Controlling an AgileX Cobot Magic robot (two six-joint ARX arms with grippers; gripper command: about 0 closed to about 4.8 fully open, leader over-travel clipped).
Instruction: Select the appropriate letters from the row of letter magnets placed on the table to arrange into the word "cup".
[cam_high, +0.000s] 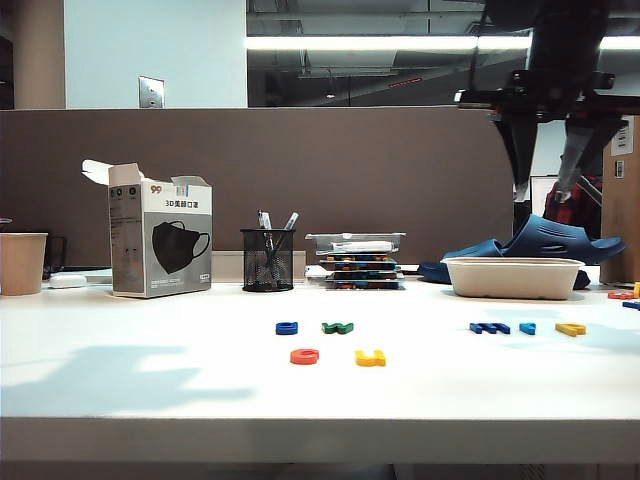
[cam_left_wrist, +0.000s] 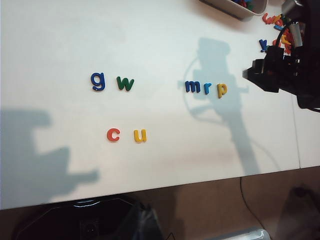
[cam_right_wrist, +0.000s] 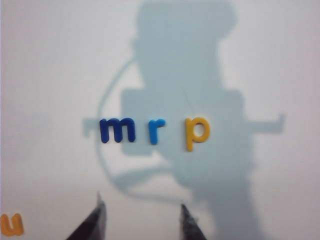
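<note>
On the white table (cam_high: 150, 380) a red-orange "c" (cam_high: 304, 356) and a yellow "u" (cam_high: 370, 357) lie side by side, nearer the front edge than the row. The row behind them reads blue "g" (cam_high: 287, 327), green "w" (cam_high: 338, 327), a gap, then dark blue "m" (cam_high: 489, 327), cyan "r" (cam_high: 527, 328) and yellow "p" (cam_high: 571, 328). My right gripper (cam_high: 541, 195) hangs well above the m-r-p group. Its fingertips (cam_right_wrist: 100, 212) stand apart with nothing between them, so it is open (cam_right_wrist: 142, 212). The "p" (cam_right_wrist: 196, 132) lies below it. My left gripper shows at the bottom edge of the left wrist view.
Along the back stand a paper cup (cam_high: 22, 262), a mask box (cam_high: 160, 245), a mesh pen cup (cam_high: 267, 260), stacked trays (cam_high: 358, 262), a beige tray (cam_high: 513, 277) and a blue slipper (cam_high: 545, 240). Loose letters (cam_high: 622, 295) lie at the far right.
</note>
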